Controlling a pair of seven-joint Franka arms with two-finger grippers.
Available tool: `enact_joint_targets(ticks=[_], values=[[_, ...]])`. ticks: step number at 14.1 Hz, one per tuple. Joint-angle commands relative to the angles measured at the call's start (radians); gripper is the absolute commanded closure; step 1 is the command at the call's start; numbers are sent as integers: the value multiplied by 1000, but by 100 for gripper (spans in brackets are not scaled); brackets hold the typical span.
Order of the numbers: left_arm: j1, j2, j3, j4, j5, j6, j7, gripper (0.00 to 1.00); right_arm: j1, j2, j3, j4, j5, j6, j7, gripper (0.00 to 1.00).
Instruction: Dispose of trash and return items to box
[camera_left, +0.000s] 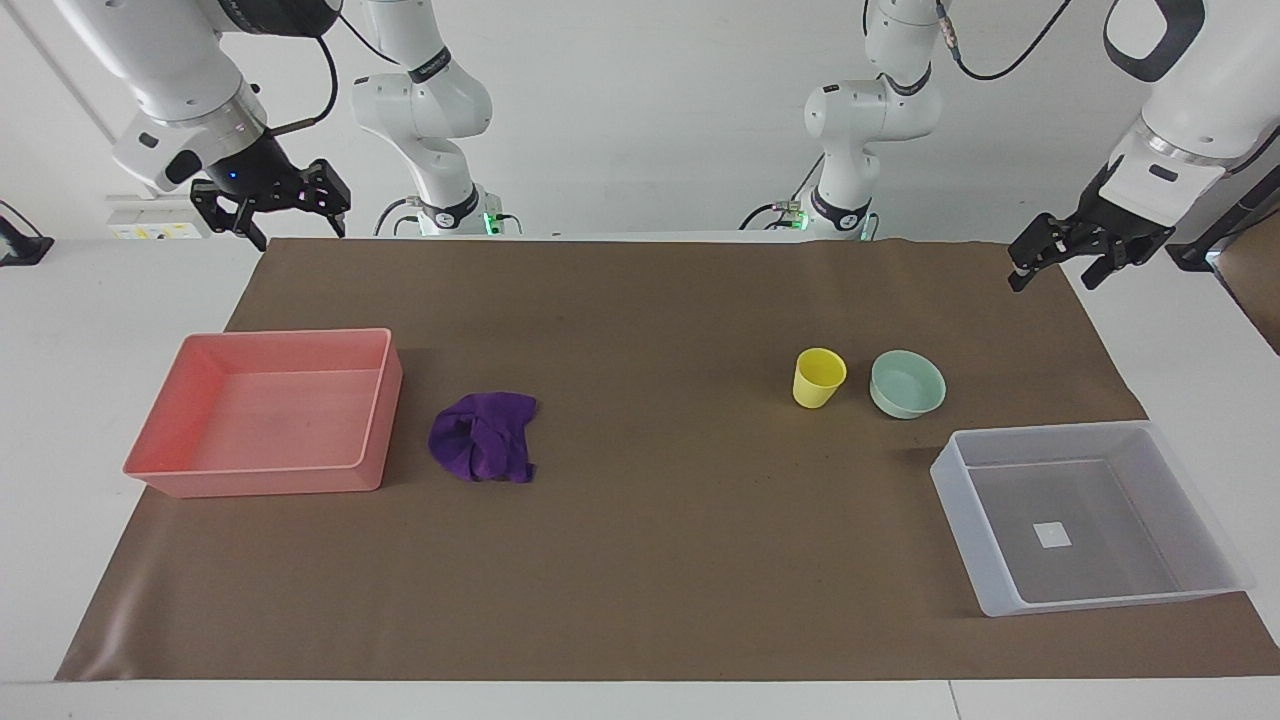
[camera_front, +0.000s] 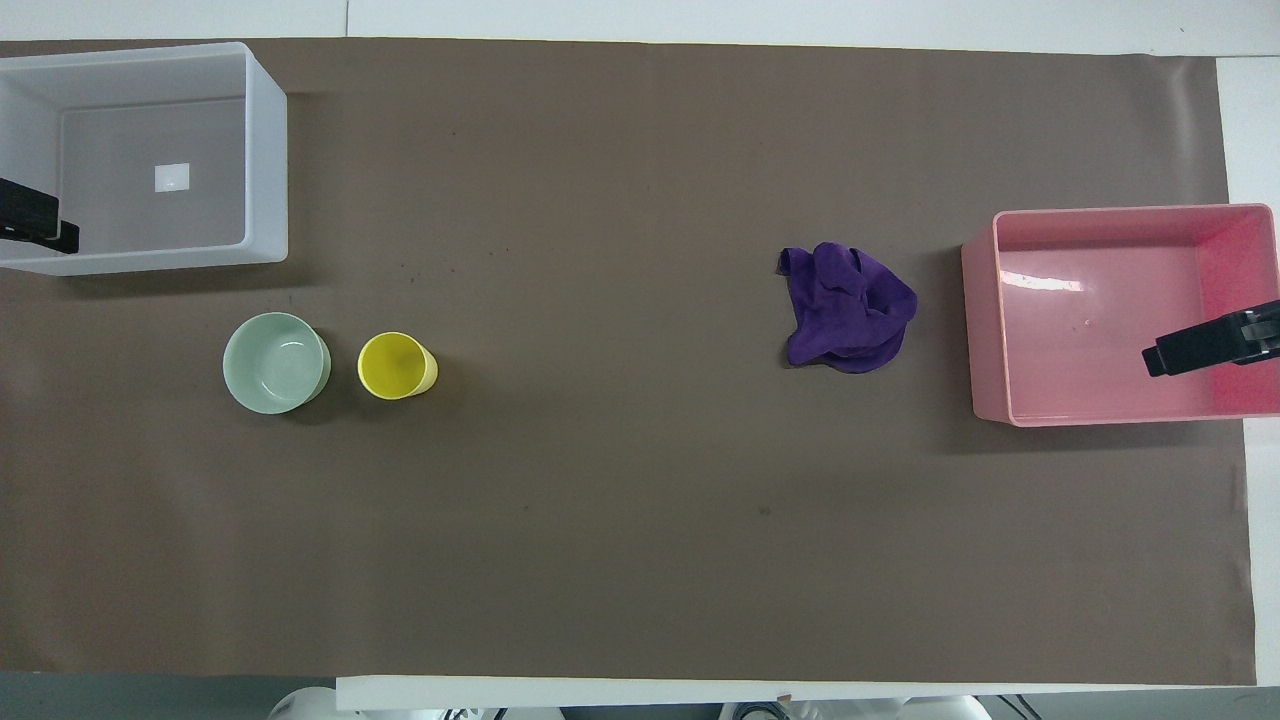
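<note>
The purple rag (camera_left: 484, 436) (camera_front: 846, 308) lies crumpled on the brown mat beside the pink tray. The yellow cup (camera_left: 819, 377) (camera_front: 396, 365) stands upright next to the mint-green bowl (camera_left: 907, 383) (camera_front: 276, 361), toward the left arm's end. The translucent box (camera_left: 1190, 490) (camera_front: 266, 150), empty with a white square on its bottom, stands farther from the robots than the bowl. My left gripper (camera_left: 1052, 280) (camera_front: 35, 225) hangs open and empty, raised over the mat at its own end. My right gripper (camera_left: 298, 232) (camera_front: 1200, 350) hangs open and empty, raised over the pink tray at its end.
An empty pink tray (camera_left: 380, 400) (camera_front: 985, 330) stands at the right arm's end of the brown mat (camera_left: 640, 560). White table surface borders the mat at both ends.
</note>
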Motion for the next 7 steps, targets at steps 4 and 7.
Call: enact_joint_targets(ticks=[4, 7], values=[[-11, -32, 5, -44, -2, -7, 5, 0, -4, -6, 6, -19, 1, 24, 6, 0], [-12, -176, 2, -369, -2, 263, -114, 0, 17, -8, 9, -66, 6, 95, 6, 0]])
